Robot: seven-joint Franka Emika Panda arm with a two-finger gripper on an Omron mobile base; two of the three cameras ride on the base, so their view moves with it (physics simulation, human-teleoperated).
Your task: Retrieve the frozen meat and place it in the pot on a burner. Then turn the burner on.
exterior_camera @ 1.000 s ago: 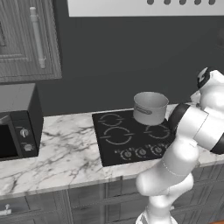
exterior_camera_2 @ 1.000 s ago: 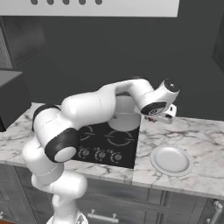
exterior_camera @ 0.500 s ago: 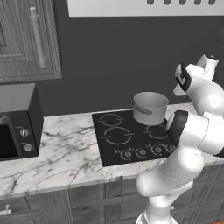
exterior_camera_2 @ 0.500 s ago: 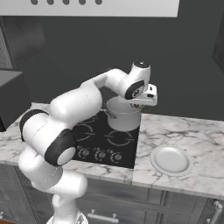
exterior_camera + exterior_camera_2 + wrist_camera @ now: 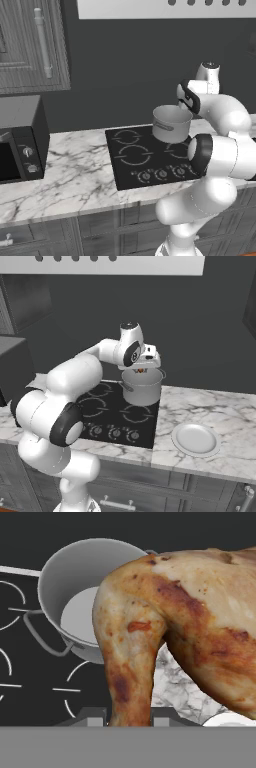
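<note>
**Meat held above the pot**

The claw (image 5: 141, 370) is clamped on the meat (image 5: 180, 622), holding it in the air just over the pot's (image 5: 142, 386) rim (from the hand camera the brown-orange lump hangs between the fingertips (image 5: 92, 716), blocking part of the pot's opening). The pot stands on a rear burner of the stove (image 5: 107, 413). A white plate (image 5: 196, 439) lies on the marble counter (image 5: 210, 406) beside the stove. A microwave (image 5: 20, 137) sits well apart at the counter's other end.
</note>
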